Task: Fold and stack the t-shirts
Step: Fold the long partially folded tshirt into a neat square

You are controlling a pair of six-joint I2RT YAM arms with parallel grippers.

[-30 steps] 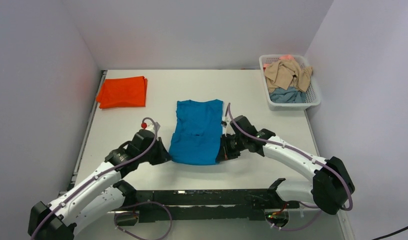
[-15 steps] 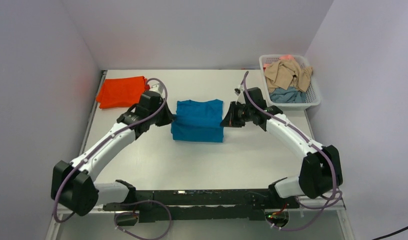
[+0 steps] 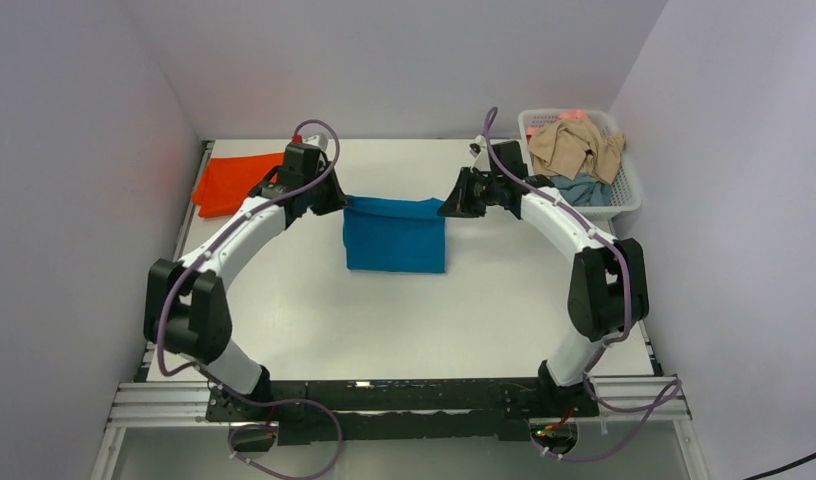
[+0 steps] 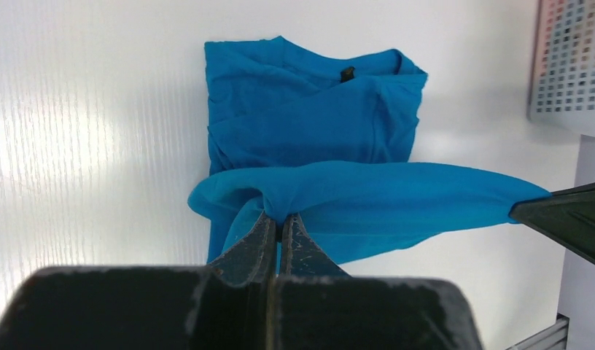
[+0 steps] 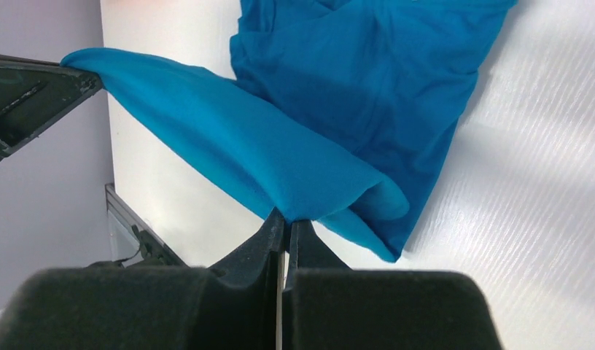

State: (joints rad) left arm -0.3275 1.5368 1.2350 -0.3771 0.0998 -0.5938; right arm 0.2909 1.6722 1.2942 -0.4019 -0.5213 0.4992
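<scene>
Sagging softly, teal t-shirt (image 3: 394, 242) hangs pinched between left gripper (image 3: 342, 206) and right gripper (image 3: 446, 209).

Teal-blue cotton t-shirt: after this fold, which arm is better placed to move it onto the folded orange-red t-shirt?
Left, probably. The left tool, shut on a corner of the teal-blue cotton t-shirt, sits next to the folded orange-red t-shirt. The right tool holds the opposite corner, over by the white basket.

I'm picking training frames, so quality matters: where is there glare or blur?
Top external: evenly lit, sharp. Left wrist: the table glares white at left; the left claw is blurred at its base, the teal t-shirt sharp. Right wrist: the right claw likewise, table streaked bright at right.
</scene>
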